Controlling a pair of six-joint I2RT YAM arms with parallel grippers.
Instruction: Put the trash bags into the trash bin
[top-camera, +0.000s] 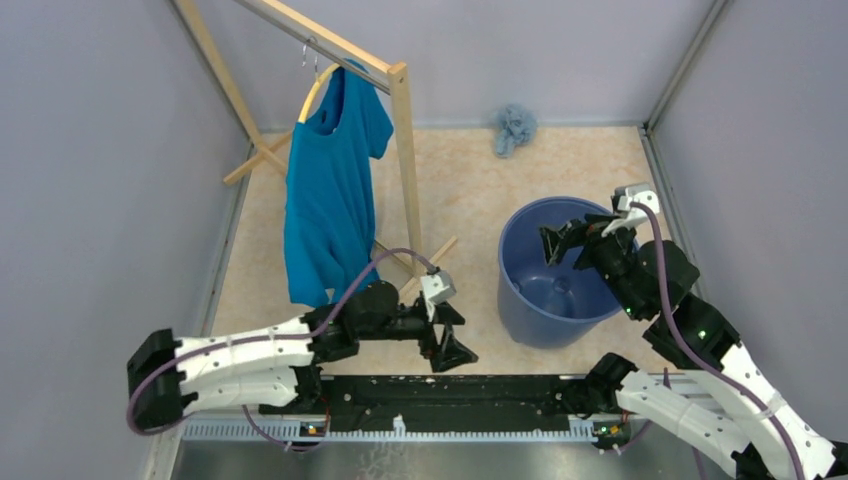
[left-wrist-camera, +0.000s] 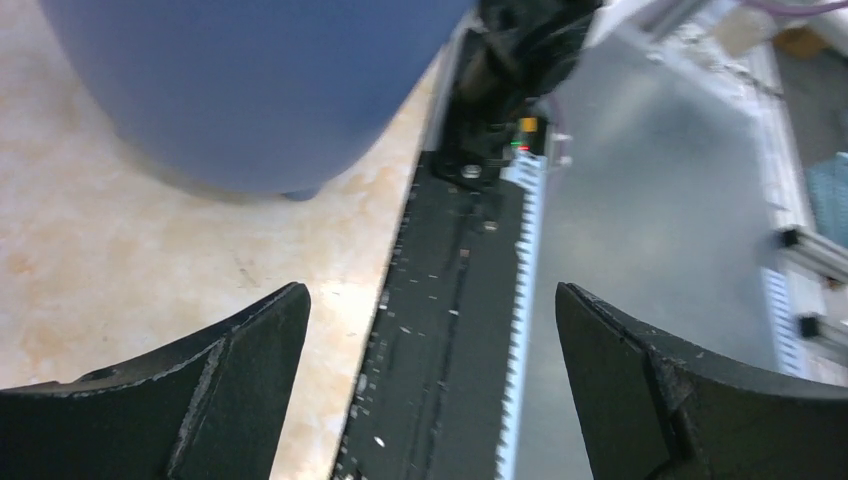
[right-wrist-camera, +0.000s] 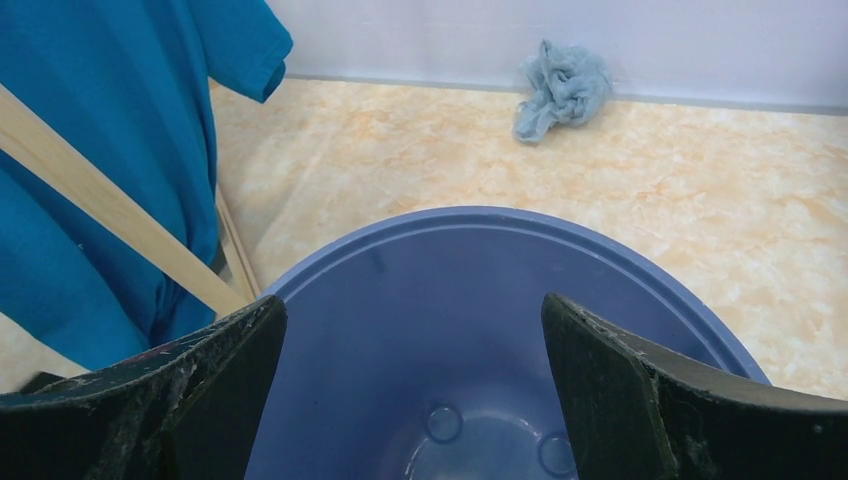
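Hovering over the round medium-blue plastic trash bin (top-camera: 517, 300), the right gripper (top-camera: 558, 246) has its jaws spread wide with nothing between them. Its wrist view looks down past the rim into the bin, where moulded circles show on the bottom.

The thin, wrinkled pale-blue plastic trash bag (top-camera: 514, 128) is not in the bin. It lies crumpled in a heap on the beige marbled floor (top-camera: 450, 190) beyond the bin, up against the far wall (top-camera: 520, 50) and well apart from the bin and both grippers.

The left gripper (top-camera: 448, 348) sits low, left of the bin and near its base. Its jaws are also apart and hold nothing. Its wrist view shows the bin's outer wall close ahead, and the black base rail (left-wrist-camera: 450, 330) runs between the fingers where it meets the floor.

The solid teal-blue cloth T-shirt (top-camera: 328, 200) hangs from the pale wooden rack (top-camera: 405, 150) further left of the bin, clear of it — neither gripper touches it.
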